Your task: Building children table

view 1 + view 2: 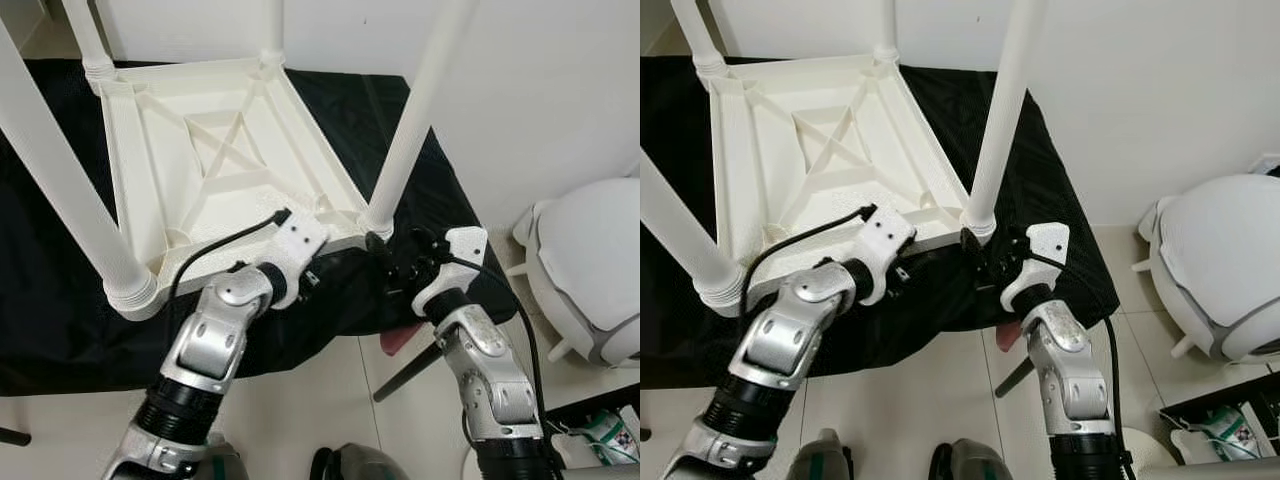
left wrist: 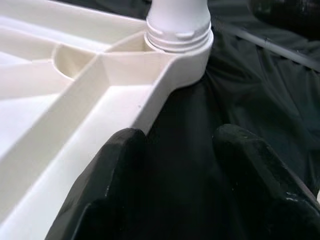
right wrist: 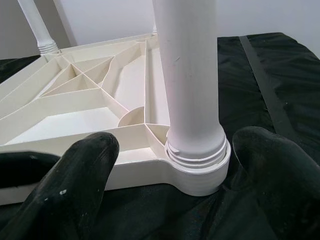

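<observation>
Near-corner leg [image 3: 192,75] straddled by the right gripper [image 3: 175,165]

The upturned table [image 1: 220,150] rests on black cloth [image 1: 60,300]. Straight ahead at twelve o'clock the upright leg is bracketed by spread fingers; the left gripper [image 2: 180,165], also apart, is set along the near rim.

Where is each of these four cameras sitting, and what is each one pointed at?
Left eye view: on the head, looking down at the upturned white table on black cloth; both silver arms show.
Right eye view: head again, same scene.
Left wrist view: along the left tool at the table's edge; its black fingers show.
Right wrist view: along the right tool, open around the near leg.
Both wrist views share that leg's socket.
</observation>
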{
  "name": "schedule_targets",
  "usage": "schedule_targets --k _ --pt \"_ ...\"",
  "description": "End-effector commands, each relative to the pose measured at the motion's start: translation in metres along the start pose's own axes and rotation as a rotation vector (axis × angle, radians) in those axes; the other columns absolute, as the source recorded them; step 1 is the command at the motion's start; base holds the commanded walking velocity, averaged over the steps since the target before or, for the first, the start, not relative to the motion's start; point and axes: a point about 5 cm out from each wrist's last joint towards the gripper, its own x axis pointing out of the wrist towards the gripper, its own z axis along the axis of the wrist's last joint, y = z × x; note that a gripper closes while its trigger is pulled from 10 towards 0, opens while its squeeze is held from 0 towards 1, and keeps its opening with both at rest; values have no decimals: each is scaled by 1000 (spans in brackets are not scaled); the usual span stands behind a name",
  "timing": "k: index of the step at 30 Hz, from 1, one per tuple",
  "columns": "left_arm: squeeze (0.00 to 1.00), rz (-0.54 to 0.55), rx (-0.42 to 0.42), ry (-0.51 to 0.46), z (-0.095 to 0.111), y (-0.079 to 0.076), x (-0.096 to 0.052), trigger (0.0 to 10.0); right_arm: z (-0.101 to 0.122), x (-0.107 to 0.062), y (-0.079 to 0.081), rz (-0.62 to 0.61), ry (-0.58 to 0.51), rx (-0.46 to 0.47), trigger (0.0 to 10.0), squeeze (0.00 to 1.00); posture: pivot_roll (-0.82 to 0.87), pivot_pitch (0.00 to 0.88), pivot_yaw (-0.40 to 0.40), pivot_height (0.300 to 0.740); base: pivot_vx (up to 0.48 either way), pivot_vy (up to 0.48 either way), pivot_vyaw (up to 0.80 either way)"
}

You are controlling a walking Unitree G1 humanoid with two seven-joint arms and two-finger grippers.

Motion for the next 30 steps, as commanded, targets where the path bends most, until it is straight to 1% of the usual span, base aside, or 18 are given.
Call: schedule_targets --k 1,2,3,5,6,7,9,10,12,14,15,16,17,18,20,21,22,30 --pt "0 365 -24 55 -5 20 0 10000 3 0 0 -6 -6 -1 10000 0 -16 42 -80 740 0 0 0" --pt "0 365 -24 55 -5 20 0 10000 3 0 0 -6 -6 -1 10000 0 -16 42 -80 740 0 0 0" --pt "0 392 -38 68 -6 22 1 10000 3 0 -1 -8 -5 -1 10000 0 -16 42 -80 740 0 0 0" --pt "0 448 -33 77 -5 26 1 10000 3 0 0 -10 -5 0 10000 0 -16 42 -80 740 0 0 0" --pt "0 448 -33 77 -5 26 1 10000 3 0 0 -10 -5 0 10000 0 -16 42 -80 740 0 0 0" --pt "0 484 -59 78 -4 28 1 10000 3 0 1 -11 -6 0 10000 0 -16 42 -80 740 0 0 0" --pt "0 529 -55 85 -3 32 1 10000 2 0 1 -13 -6 1 10000 0 -21 34 -77 740 0 0 0" --pt "0 533 -68 64 0 32 2 10000 2 0 1 -13 -6 2 10000 0 -21 34 -77 740 0 0 0" --pt "0 506 -47 0 12 28 3 10000 2 0 1 -12 -6 1 10000 0 -21 34 -77 740 0 0 0" --pt "0 506 -47 0 12 28 3 10000 2 0 1 -12 -6 1 10000 0 -21 34 -77 740 0 0 0" --pt "0 486 -36 -29 17 26 3 10000 2 0 2 -12 -5 1 10000 0 -21 34 -77 740 0 0 0" --pt "0 439 -22 -69 23 21 3 10000 2 0 1 -11 -3 -1 10000 0 -23 29 -80 740 0 0 0" --pt "0 359 -8 -128 32 12 3 10000 2 0 1 -10 -1 -3 10000 0 -23 29 -80 740 0 0 0" --pt "0 359 -8 -128 32 12 3 10000 2 0 1 -10 -1 -3 10000 0 -23 29 -80 740 0 0 0" --pt "0 250 -10 -201 42 -1 1 10000 1 0 1 -8 2 -6 10000 0 -23 29 -80 740 0 0 0" --pt "0 250 -10 -201 42 -1 1 10000 1 0 1 -8 2 -6 10000 0 -23 29 -80 740 0 0 0" --pt "0 218 -19 -223 45 -6 0 10000 1 0 0 -6 2 -7 10000 0 -23 29 -80 740 0 0 0" --pt "0 242 -19 -154 34 -1 5 10000 1 3 2 1 3 -9 10000 0 -14 17 -83 740 0 0 0"
